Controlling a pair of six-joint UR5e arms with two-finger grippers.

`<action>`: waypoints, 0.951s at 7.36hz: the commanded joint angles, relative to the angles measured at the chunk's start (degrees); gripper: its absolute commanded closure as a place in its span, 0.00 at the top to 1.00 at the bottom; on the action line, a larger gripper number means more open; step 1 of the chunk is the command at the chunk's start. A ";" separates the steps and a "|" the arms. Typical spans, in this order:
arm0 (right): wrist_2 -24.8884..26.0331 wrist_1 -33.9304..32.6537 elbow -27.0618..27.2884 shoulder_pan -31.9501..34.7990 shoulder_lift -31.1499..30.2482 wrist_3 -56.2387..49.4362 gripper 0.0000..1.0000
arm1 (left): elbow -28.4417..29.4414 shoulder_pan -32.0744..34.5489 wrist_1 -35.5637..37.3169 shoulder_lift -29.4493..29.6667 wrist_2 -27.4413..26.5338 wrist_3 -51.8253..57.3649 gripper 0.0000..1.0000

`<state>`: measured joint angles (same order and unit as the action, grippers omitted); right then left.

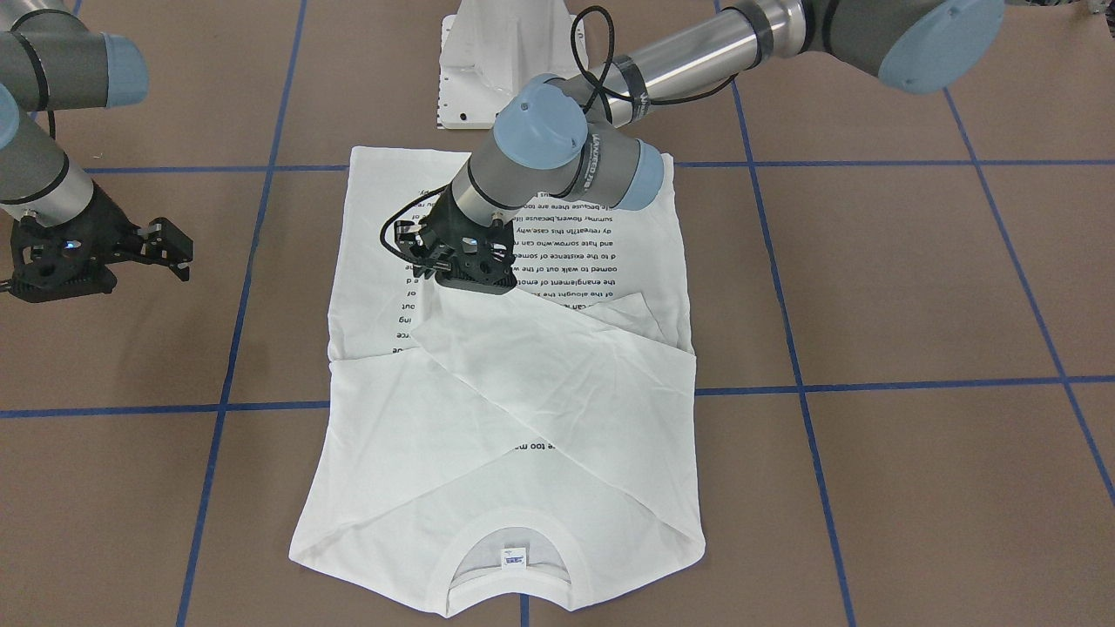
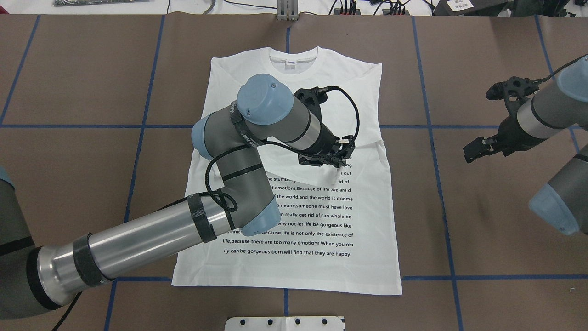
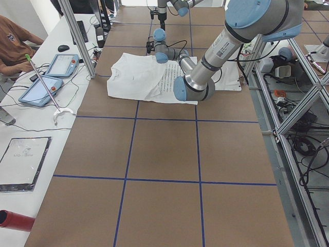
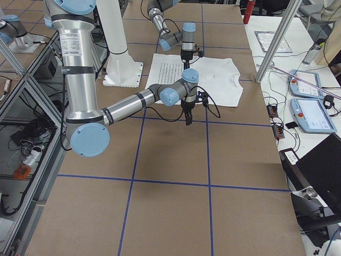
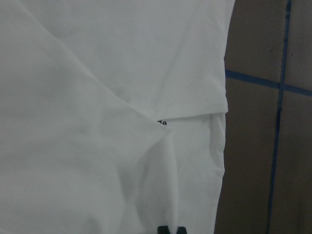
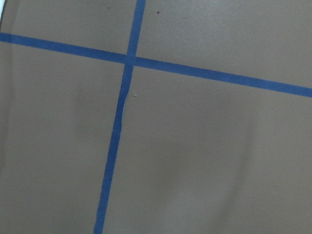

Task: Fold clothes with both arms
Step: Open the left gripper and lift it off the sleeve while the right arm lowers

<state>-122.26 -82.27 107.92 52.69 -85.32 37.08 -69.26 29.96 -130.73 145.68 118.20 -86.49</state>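
Note:
The clothes are one white long-sleeved T-shirt (image 1: pixel 523 488) (image 2: pixel 372 220), lying flat with the black text up and the collar (image 1: pixel 510 557) at the far edge from the robot. Both sleeves are folded in across the chest. My left gripper (image 1: pixel 435 280) (image 2: pixel 339 166) hovers low over the shirt's middle and is just opening to let go of the tip of one sleeve (image 1: pixel 557 366). The left wrist view shows cloth (image 5: pixel 97 97) rising to the barely open fingertips (image 5: pixel 163 230). My right gripper (image 1: pixel 179 252) (image 2: pixel 475 151) hangs open over bare table beside the shirt, holding nothing.
The white pedestal base (image 1: pixel 488 61) stands at the robot's edge just behind the shirt's hem. Blue tape lines (image 6: pixel 114 136) cross the brown table. A side bench holds two tablets (image 3: pixel 54 67) with a person (image 3: pixel 15 36) seated there, and a red cylinder (image 3: pixel 15 218).

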 commanded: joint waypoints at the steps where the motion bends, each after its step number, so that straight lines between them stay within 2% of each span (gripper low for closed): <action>1: 0.09 0.09 -0.69 -0.04 0.33 0.01 1.00 | -0.09 -0.96 -3.47 -0.05 -1.56 0.18 1.00; 4: 0.09 0.18 -0.61 -0.13 1.82 0.97 1.00 | -1.83 -0.61 -2.69 -2.93 -2.10 0.54 0.99; 5: 0.00 0.26 0.00 -0.13 2.00 2.20 1.00 | -4.28 0.26 -2.25 -5.30 -2.01 0.54 0.99; 6: 0.09 3.74 0.01 -1.35 2.18 7.60 1.00 | -7.79 1.75 -1.64 -8.80 -1.92 0.54 0.99; 7: 1.22 8.65 0.09 -4.49 2.09 14.71 1.00 | -13.65 2.29 3.50 -12.67 -1.92 0.80 0.98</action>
<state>-121.92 -78.49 107.87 50.99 -83.28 44.46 -76.96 31.25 -131.40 137.44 116.25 -85.90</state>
